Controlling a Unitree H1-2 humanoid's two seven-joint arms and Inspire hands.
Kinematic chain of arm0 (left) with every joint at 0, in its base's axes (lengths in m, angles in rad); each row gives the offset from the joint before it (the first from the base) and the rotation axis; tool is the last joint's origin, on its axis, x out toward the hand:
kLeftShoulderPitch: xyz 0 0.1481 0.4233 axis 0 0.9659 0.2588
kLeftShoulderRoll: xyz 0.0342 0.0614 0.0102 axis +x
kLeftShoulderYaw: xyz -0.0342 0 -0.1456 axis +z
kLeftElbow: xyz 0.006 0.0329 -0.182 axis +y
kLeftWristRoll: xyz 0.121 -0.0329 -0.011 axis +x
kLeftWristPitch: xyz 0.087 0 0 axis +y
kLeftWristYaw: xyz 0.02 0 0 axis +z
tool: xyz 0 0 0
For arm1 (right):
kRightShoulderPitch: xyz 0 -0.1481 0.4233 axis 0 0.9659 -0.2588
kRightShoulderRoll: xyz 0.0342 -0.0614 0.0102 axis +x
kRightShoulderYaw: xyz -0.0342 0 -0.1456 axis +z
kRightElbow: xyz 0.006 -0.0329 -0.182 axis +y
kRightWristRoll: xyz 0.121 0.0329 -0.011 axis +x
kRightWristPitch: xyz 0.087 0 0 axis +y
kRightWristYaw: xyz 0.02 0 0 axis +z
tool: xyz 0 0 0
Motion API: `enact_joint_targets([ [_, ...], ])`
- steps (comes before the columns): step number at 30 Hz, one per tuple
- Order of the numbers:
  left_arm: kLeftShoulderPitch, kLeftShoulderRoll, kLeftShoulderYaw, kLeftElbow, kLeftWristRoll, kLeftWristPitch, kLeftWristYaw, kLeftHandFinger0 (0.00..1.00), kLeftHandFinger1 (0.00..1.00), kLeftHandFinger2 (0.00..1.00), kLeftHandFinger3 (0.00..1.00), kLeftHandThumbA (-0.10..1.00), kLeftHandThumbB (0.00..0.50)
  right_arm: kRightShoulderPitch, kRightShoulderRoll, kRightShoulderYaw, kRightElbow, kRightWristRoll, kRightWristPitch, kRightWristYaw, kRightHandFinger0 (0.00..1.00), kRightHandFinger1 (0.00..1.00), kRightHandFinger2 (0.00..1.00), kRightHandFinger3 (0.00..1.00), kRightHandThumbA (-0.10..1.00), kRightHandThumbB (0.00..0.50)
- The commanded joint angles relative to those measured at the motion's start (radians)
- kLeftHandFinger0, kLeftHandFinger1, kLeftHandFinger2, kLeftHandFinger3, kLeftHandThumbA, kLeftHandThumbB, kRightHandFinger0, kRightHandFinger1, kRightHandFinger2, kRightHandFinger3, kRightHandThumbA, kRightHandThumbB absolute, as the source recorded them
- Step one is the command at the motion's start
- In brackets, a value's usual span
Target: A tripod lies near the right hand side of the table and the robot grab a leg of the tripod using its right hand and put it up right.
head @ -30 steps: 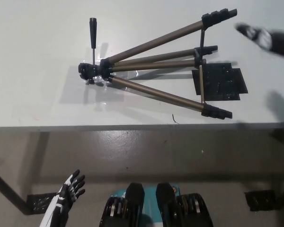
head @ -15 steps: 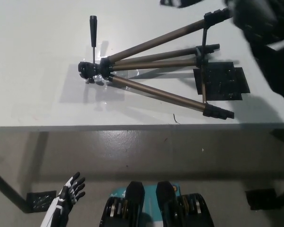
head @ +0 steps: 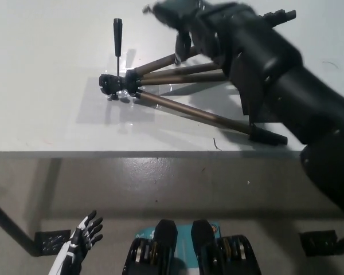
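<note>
No text, label, brand, number or sign can be read anywhere in the head view
</note>
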State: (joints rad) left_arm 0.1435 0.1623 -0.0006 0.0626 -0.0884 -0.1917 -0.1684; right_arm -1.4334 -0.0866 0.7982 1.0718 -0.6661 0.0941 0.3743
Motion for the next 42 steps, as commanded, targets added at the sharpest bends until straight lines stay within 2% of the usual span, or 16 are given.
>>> enact_joint_targets([
  [1, 0.003, 0.014, -0.001, -0.036, -0.016, -0.015, -0.021, 1.00, 1.00, 1.00, 1.00, 1.00, 0.301, -0.020, -0.008, 0.015, 0.051, -0.049, -0.017, 0.019, 1.00, 1.00, 1.00, 1.00, 0.97, 0.500],
  [10, -0.007, 0.014, 0.004, -0.036, -0.016, -0.004, -0.020, 1.00, 1.00, 1.00, 1.00, 1.00, 0.298, 0.027, -0.020, 0.046, 0.167, -0.098, -0.012, -0.028, 1.00, 1.00, 1.00, 1.00, 0.97, 0.500],
  [13, -0.009, 0.016, 0.004, -0.031, -0.011, -0.009, -0.019, 1.00, 1.00, 1.00, 1.00, 1.00, 0.287, 0.045, -0.030, 0.098, 0.193, -0.164, 0.023, -0.120, 1.00, 1.00, 1.00, 1.00, 0.76, 0.462],
  [14, -0.011, 0.016, 0.004, -0.027, -0.009, -0.014, -0.019, 1.00, 1.00, 1.00, 1.00, 1.00, 0.287, 0.055, -0.038, 0.131, 0.201, -0.203, 0.031, -0.207, 0.96, 0.94, 1.00, 1.00, 0.45, 0.323],
  [15, -0.010, 0.017, 0.003, -0.029, -0.011, -0.009, -0.022, 1.00, 1.00, 1.00, 1.00, 1.00, 0.288, 0.062, -0.048, 0.154, 0.201, -0.228, 0.023, -0.281, 0.61, 0.64, 0.75, 1.00, 0.29, 0.258],
  [16, -0.016, 0.026, 0.006, -0.031, -0.019, -0.004, -0.029, 1.00, 1.00, 1.00, 1.00, 1.00, 0.290, 0.069, -0.066, 0.178, 0.200, -0.259, 0.001, -0.412, 0.16, 0.21, 0.32, 0.80, 0.15, 0.376],
  [17, -0.016, 0.027, 0.005, -0.029, -0.020, -0.003, -0.031, 1.00, 1.00, 1.00, 1.00, 1.00, 0.284, 0.073, -0.077, 0.183, 0.201, -0.265, -0.022, -0.483, 0.01, 0.01, 0.22, 0.66, 0.03, 0.364],
  [18, -0.016, 0.029, 0.004, -0.029, -0.018, -0.003, -0.033, 1.00, 1.00, 1.00, 1.00, 1.00, 0.282, 0.074, -0.084, 0.180, 0.202, -0.260, -0.044, -0.525, 0.00, 0.01, 0.22, 0.63, 0.02, 0.364],
  [20, -0.016, 0.029, 0.003, -0.029, -0.029, 0.000, -0.040, 1.00, 1.00, 1.00, 1.00, 1.00, 0.281, 0.073, -0.104, 0.184, 0.192, -0.270, -0.087, -0.612, 0.00, 0.12, 0.43, 0.48, -0.08, 0.312],
  [22, -0.022, 0.027, 0.003, -0.032, -0.020, 0.006, -0.034, 1.00, 1.00, 1.00, 1.00, 1.00, 0.301, 0.070, -0.112, 0.179, 0.182, -0.268, -0.111, -0.676, 0.00, 0.17, 0.53, 0.33, -0.10, 0.292],
  [23, -0.023, 0.026, 0.002, -0.033, -0.016, 0.008, -0.032, 1.00, 1.00, 1.00, 1.00, 1.00, 0.308, 0.070, -0.112, 0.173, 0.180, -0.262, -0.120, -0.687, 0.00, 0.18, 0.55, 0.34, -0.10, 0.290],
  [27, -0.013, 0.018, -0.004, -0.033, -0.002, 0.009, -0.026, 1.00, 1.00, 1.00, 1.00, 1.00, 0.308, 0.071, -0.109, 0.162, 0.177, -0.250, -0.157, -0.718, 0.00, 0.03, 0.39, 0.26, -0.10, 0.303],
  [34, -0.007, 0.019, -0.008, -0.038, 0.007, -0.003, -0.030, 1.00, 1.00, 1.00, 1.00, 1.00, 0.303, 0.074, -0.101, 0.061, 0.161, -0.160, -0.234, -0.829, 0.00, 0.00, 0.38, 0.12, -0.10, 0.285],
  [36, -0.006, 0.021, -0.009, -0.038, 0.010, -0.011, -0.030, 1.00, 1.00, 1.00, 1.00, 1.00, 0.310, 0.061, -0.092, -0.021, 0.153, -0.086, -0.235, -0.804, 0.00, 0.12, 0.68, 0.15, -0.10, 0.213],
  [38, -0.007, 0.022, -0.008, -0.035, 0.014, -0.012, -0.029, 1.00, 1.00, 1.00, 1.00, 1.00, 0.316, 0.048, -0.091, -0.085, 0.146, -0.046, -0.254, -0.821, 0.00, 0.21, 0.76, 0.14, -0.10, 0.168],
  [42, -0.008, 0.021, -0.009, -0.034, 0.024, -0.015, -0.024, 1.00, 1.00, 1.00, 1.00, 1.00, 0.288, 0.009, -0.084, -0.323, 0.100, 0.111, -0.302, -0.839, 0.00, 0.17, 0.65, 0.33, -0.10, 0.084],
])
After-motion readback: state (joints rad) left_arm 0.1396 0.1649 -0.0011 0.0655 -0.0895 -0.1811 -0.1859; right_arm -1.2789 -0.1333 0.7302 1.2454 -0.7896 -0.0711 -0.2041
